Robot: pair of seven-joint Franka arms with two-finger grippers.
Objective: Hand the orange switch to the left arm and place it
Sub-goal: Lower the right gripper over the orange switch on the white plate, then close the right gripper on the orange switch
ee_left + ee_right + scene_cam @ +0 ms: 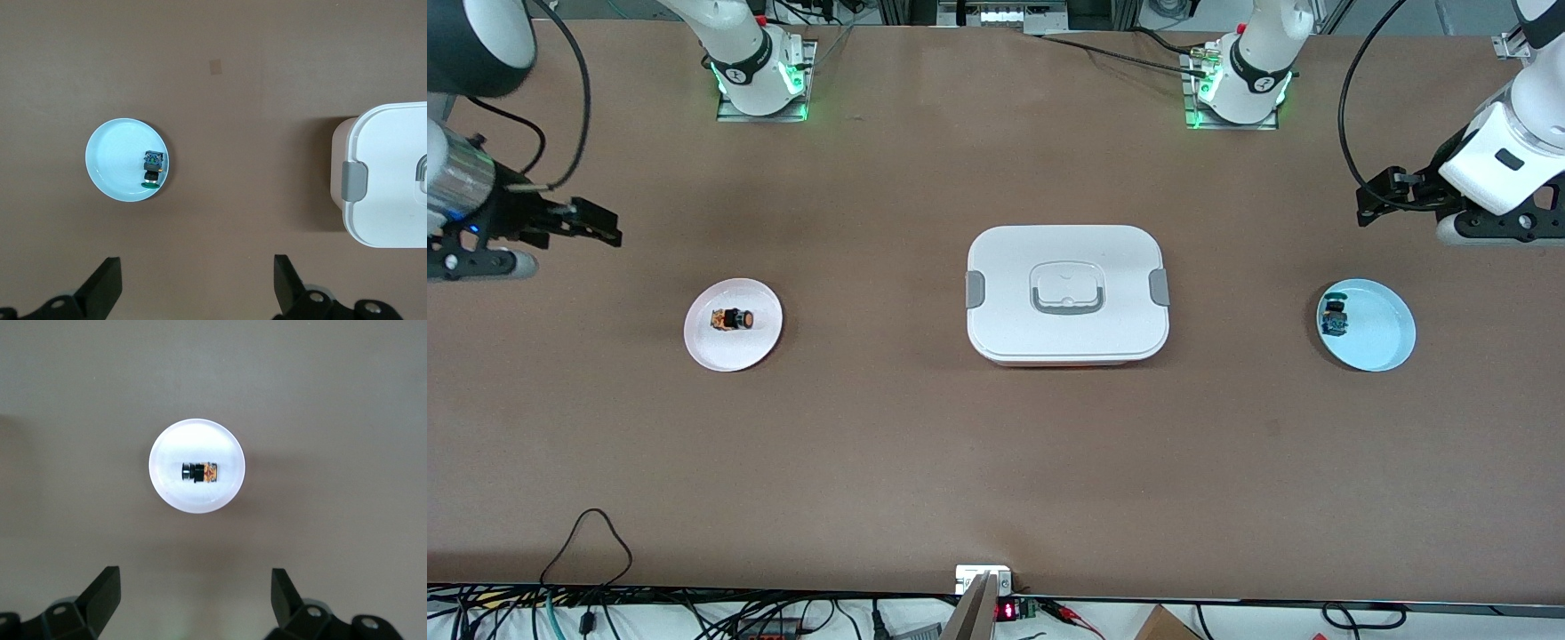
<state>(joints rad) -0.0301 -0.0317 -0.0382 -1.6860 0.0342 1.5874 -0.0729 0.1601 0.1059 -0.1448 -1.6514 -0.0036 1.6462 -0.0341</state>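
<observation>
With the box (1067, 295) mid-worktop as an obstacle, the orange switch (733, 318) lies toward the right arm's end, under the spread, empty right gripper (193, 597), while the left gripper (197, 287) waits, spread, toward the other end for a handover.

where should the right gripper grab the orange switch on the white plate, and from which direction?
Likely from straight above, fingers closing across the narrow barrel mid-length. The orange switch lies on its side in the middle of the white plate, long axis flat, so its short width suits the pinch. The right gripper is open and off the plate, toward the right arm's end of the table. The plate rim is low.
</observation>
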